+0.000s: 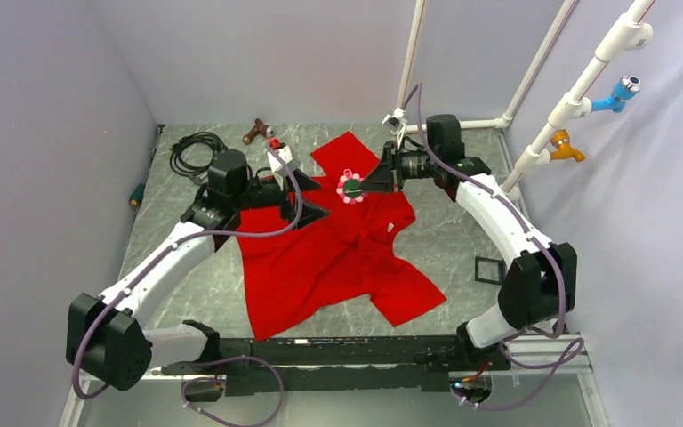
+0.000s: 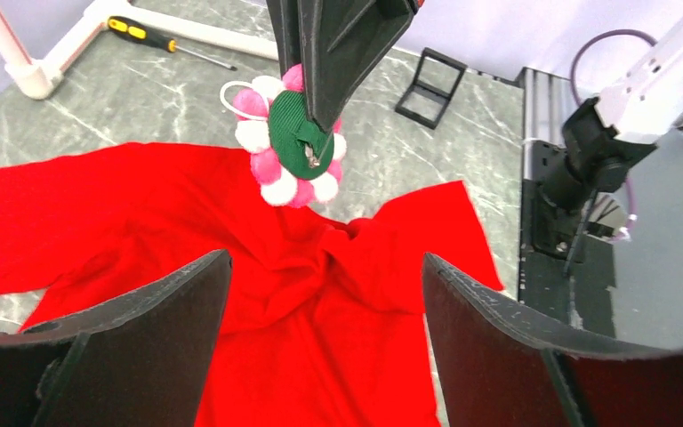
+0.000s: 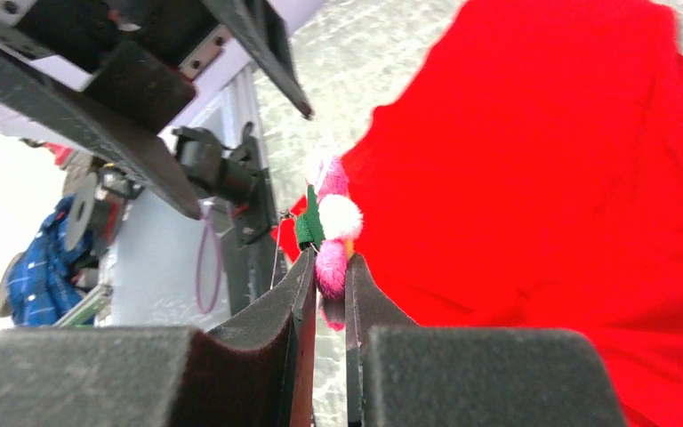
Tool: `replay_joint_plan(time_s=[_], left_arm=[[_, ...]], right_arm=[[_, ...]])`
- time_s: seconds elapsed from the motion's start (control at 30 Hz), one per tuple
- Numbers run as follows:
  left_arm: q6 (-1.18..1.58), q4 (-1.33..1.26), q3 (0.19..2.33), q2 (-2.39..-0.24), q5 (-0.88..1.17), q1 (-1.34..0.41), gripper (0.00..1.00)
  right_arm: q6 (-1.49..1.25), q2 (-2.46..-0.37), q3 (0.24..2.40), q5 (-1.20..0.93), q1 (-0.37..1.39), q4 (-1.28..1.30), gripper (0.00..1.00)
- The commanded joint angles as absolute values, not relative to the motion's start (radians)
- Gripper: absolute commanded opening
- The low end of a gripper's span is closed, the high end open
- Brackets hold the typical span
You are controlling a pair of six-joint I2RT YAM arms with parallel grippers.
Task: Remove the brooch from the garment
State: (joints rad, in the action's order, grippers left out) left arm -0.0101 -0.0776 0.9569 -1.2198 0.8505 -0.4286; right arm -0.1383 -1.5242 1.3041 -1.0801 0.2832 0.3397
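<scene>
Over the middle of the bench [image 1: 445, 240], the right gripper [image 3: 327, 267] pinches the pink brooch [image 2: 290, 147] by its edge high above the red garment [image 1: 320, 258], while the left gripper [image 2: 325, 267] hovers spread wide nearby, apparently about to take the brooch.

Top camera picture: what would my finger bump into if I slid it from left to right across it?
Small green object → black cable coil → brown tool → pink flower brooch → small black stand → orange pipe fitting → blue pipe fitting.
</scene>
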Motion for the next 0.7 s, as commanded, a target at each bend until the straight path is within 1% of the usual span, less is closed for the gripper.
replay_joint_plan(time_s=[0.0, 0.2, 0.4, 0.53, 0.67], left_arm=[[0.106, -0.082, 0.973, -1.171, 0.921, -0.427, 0.81], [0.249, -0.187, 0.965, -1.168, 0.967, -0.428, 0.72], [0.394, -0.300, 0.965, -1.189, 1.001, -0.428, 0.62], [0.439, -0.309, 0.980, -1.220, 1.021, -0.428, 0.55], [0.440, -0.282, 1.001, -1.248, 1.022, -0.433, 0.54]], right_arm=[[-0.249, -1.458, 1.299, -1.171, 0.321, 0.237, 0.00], [-0.270, -1.440, 1.302, -1.194, 0.359, 0.221, 0.00], [-0.147, -1.431, 1.324, -1.171, 0.392, 0.333, 0.00], [-0.095, -1.427, 1.338, -1.150, 0.410, 0.386, 0.00], [-0.034, -1.427, 1.357, -1.126, 0.428, 0.435, 0.00]])
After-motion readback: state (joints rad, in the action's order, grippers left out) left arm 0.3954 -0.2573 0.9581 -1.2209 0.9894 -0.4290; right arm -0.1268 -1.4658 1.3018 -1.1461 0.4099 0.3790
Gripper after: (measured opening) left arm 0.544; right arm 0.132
